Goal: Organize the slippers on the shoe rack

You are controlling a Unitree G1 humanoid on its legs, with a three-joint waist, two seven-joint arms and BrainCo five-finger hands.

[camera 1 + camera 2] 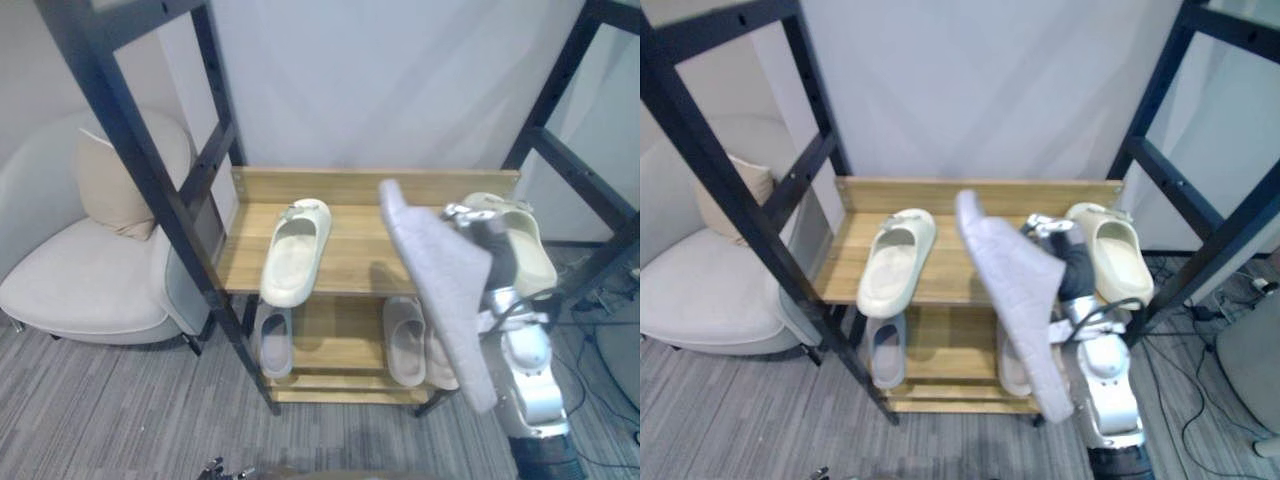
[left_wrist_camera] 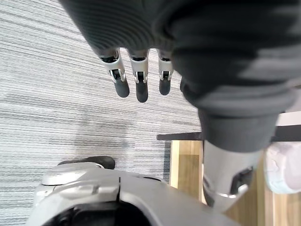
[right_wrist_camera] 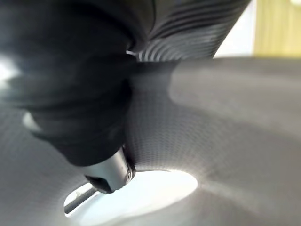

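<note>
Seen on my feed: the grey slipper (image 1: 440, 290) has a quilted, matt, cloth-like surface, and the cream slipper (image 1: 295, 250) looks like smooth, matt moulded foam. The shoe rack (image 1: 355, 252) is pale, smooth wood with a faint sheen. Around it I see matt black metal posts (image 1: 150, 170), ribbed grey carpet (image 1: 100, 400) and a soft cloth armchair (image 1: 80, 285).

Right arm (image 1: 528, 385) comes up from lower right, forearm near upright; right hand (image 1: 490, 245) at its top, fingers (image 1: 464, 213) curled on the edge of a grey slipper (image 1: 440, 290), held aloft and tilted; left hand (image 2: 139, 77) hangs low, fingers straight, side by side, holding nothing.
</note>
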